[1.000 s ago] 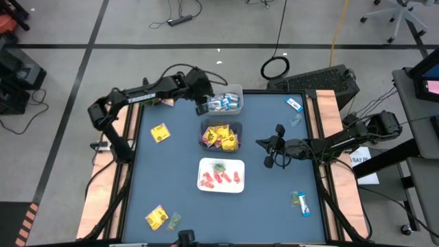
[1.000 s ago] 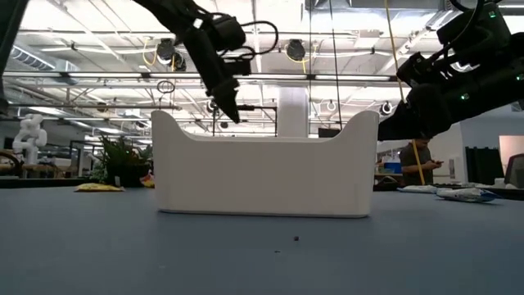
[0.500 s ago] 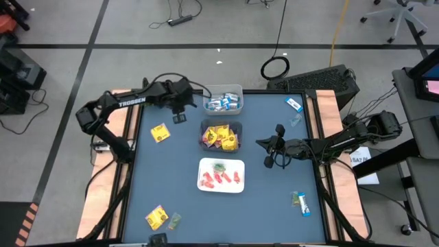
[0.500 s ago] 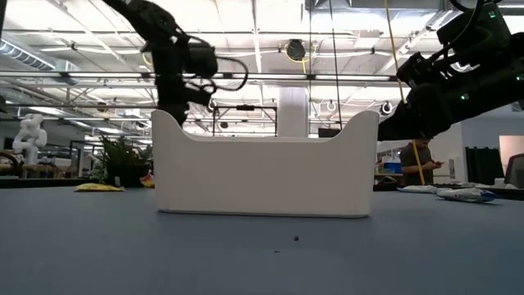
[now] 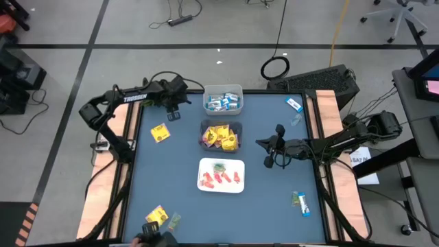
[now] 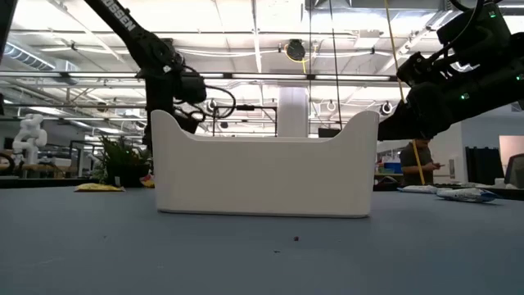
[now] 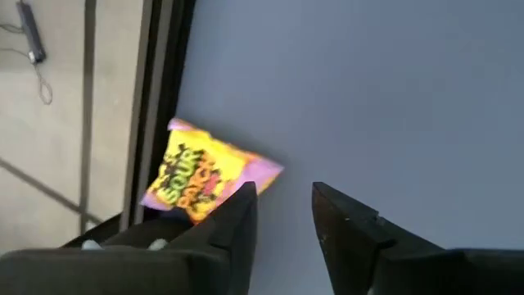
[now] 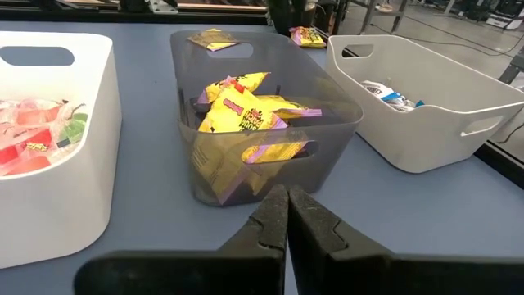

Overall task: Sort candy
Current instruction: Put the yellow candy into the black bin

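My left gripper (image 5: pixel 173 114) hangs open near the table's far left corner, fingers pointing down, with nothing between them (image 7: pixel 282 215). Just beyond its fingertips a yellow candy packet (image 7: pixel 205 174) lies flat on the blue table, close to the black edge rail. Another yellow packet (image 5: pixel 160 132) lies a little nearer. Three bins stand in a row at the table's middle: a white one with blue-and-white bars (image 5: pixel 223 101), a grey one with yellow packets (image 5: pixel 221 136) and a white one with red and green pieces (image 5: pixel 221 174). My right gripper (image 5: pixel 264 144) waits shut (image 8: pixel 286 205) to the right of the bins.
Loose candy lies about: a blue bar (image 5: pixel 293 103) and a clear piece (image 5: pixel 295 121) at the far right, a blue bar (image 5: pixel 302 203) at the near right, a yellow packet (image 5: pixel 156 217) and a small green piece (image 5: pixel 174 220) at the near left. The low view is filled by a white bin (image 6: pixel 262 176).
My left gripper has gone from above the white bin of blue-and-white bars toward the table's left edge and down, tipping its fingers more steeply downward. It now hangs low over the far left corner. The right arm has kept still.
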Robot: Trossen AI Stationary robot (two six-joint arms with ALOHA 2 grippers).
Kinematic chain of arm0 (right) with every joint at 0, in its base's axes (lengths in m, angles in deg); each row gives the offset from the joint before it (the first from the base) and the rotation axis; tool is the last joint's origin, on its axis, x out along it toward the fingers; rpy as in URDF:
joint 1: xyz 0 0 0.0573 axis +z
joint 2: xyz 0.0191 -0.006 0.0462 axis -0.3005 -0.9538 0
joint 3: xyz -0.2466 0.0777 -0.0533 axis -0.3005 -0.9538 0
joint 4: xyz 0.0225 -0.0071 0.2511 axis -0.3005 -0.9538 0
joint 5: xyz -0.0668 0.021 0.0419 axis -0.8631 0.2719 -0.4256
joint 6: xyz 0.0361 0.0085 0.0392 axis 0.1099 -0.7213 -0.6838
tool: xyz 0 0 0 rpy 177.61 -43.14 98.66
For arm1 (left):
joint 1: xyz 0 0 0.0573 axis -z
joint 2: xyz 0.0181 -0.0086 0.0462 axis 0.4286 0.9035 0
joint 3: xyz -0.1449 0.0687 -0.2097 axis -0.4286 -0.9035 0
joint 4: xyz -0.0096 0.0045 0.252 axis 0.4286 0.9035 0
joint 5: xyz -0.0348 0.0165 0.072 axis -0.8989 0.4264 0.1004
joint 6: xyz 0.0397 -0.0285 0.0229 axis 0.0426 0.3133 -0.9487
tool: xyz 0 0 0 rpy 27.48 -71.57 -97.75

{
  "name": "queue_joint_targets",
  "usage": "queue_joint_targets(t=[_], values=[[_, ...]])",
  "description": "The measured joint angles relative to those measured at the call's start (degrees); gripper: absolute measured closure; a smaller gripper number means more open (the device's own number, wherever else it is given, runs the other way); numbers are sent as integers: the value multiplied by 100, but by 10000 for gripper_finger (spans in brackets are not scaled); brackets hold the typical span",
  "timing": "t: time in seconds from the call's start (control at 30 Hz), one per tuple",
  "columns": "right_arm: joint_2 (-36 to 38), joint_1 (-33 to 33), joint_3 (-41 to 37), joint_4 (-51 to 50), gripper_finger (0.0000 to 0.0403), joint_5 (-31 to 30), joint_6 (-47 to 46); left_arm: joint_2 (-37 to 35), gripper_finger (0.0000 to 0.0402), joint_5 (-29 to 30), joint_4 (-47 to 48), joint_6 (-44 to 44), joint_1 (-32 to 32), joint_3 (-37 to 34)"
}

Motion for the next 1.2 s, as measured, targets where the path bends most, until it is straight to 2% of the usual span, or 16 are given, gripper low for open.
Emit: queue_joint_targets(t=[0.27,0.43,0.53,0.67,0.77,0.87,1.2], values=[[0,0,0,-1,403,0,1,416,222,162,216,-215,-271,0],[0,0,0,-2,403,0,7,442,217,-54,1278,-376,83,0],[0,2,0,-2,403,0,9,442,217,-471,1730,414,333,0],[0,2,0,-2,403,0,9,442,217,-1353,2199,1671,490,0],[0,1,0,-2,403,2,7,442,217,-1418,2142,2206,538,-66],[0,0,0,-2,403,2,-8,442,217,-1162,1984,2298,523,-239],[0,2,0,-4,403,0,-22,383,217,-1184,1131,2392,531,-965]])
